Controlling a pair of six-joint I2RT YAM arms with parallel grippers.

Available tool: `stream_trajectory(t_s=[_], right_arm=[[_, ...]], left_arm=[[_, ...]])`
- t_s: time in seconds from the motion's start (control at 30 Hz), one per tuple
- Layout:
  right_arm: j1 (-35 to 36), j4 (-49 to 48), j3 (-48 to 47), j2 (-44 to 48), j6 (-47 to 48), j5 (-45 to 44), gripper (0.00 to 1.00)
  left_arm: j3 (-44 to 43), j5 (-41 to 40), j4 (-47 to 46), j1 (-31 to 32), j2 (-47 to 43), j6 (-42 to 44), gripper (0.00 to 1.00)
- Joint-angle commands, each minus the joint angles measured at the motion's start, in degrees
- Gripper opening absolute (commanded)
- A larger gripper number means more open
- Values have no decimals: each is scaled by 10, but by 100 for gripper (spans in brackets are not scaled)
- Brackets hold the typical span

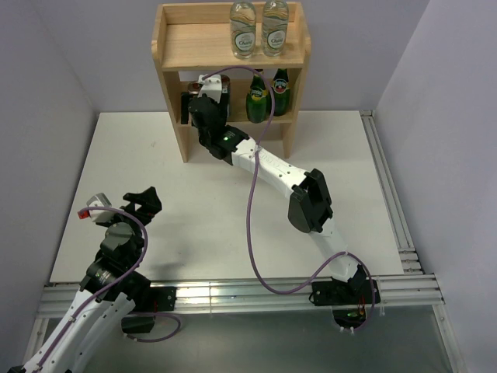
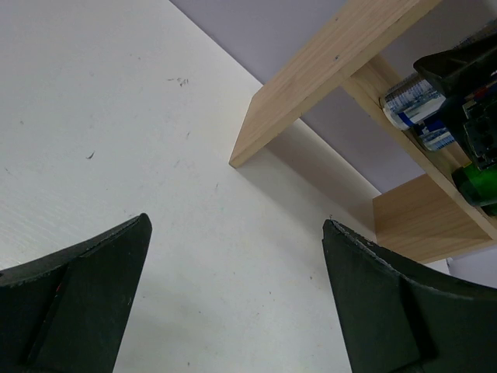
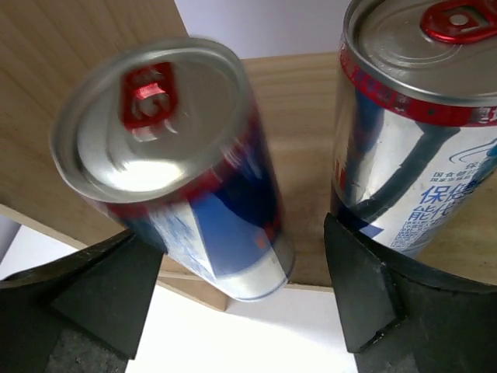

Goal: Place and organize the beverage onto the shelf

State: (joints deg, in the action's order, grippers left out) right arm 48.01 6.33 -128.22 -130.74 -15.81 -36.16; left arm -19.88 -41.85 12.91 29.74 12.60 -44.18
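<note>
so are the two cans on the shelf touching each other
Apart. The right wrist view shows a strip of the bare shelf between the blurred can and the other can, from their tops down to their bases.

There are six drinks in all, two of each of three kinds. Two are clear water bottles (image 1: pixel 243 29) (image 1: pixel 275 27) with white labels. Two are dark green glass bottles (image 1: pixel 258 97) (image 1: pixel 280 92). Two are slim cans (image 3: pixel 178 163) (image 3: pixel 419 124) in silver, blue and red, each with a red pull tab. There is one wooden shelf (image 1: pixel 186 47), one white table (image 1: pixel 140 155), and two robot arms (image 1: pixel 116 256) (image 1: pixel 272 167).
</note>
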Motion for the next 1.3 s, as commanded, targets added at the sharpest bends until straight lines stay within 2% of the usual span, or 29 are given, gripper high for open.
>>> stream_trajectory(t_s=[0.0, 0.03, 0.07, 0.77, 0.9, 0.93, 0.97, 1.0, 1.1, 1.27], right_arm=[[-5, -23, -4, 1, -3, -15, 90], [-5, -23, -4, 1, -3, -15, 96], [-5, -23, -4, 2, -3, -15, 96], [24, -56, 83, 50, -6, -30, 95], [24, -53, 81, 43, -9, -32, 89], [25, -52, 76, 40, -8, -32, 84], [25, -51, 73, 36, -6, -31, 79], [25, -48, 69, 33, -5, -33, 67], [24, -44, 54, 24, 0, -40, 45], [18, -40, 39, 15, 7, -48, 40]], left_arm=[[-3, 4, -24, 1, 3, 12, 99], [-3, 4, -24, 1, 4, 13, 99], [-2, 4, -23, 1, 4, 12, 99], [-6, 2, -11, 1, -6, 11, 99], [-6, 0, -7, 1, -14, 12, 99], [-6, 0, -6, 1, -15, 12, 99], [-5, 0, -6, 1, -16, 12, 99], [-7, 0, -6, 1, -15, 12, 99], [-7, 2, -6, 1, -14, 11, 99], [-6, 4, -7, 1, -14, 12, 99]])
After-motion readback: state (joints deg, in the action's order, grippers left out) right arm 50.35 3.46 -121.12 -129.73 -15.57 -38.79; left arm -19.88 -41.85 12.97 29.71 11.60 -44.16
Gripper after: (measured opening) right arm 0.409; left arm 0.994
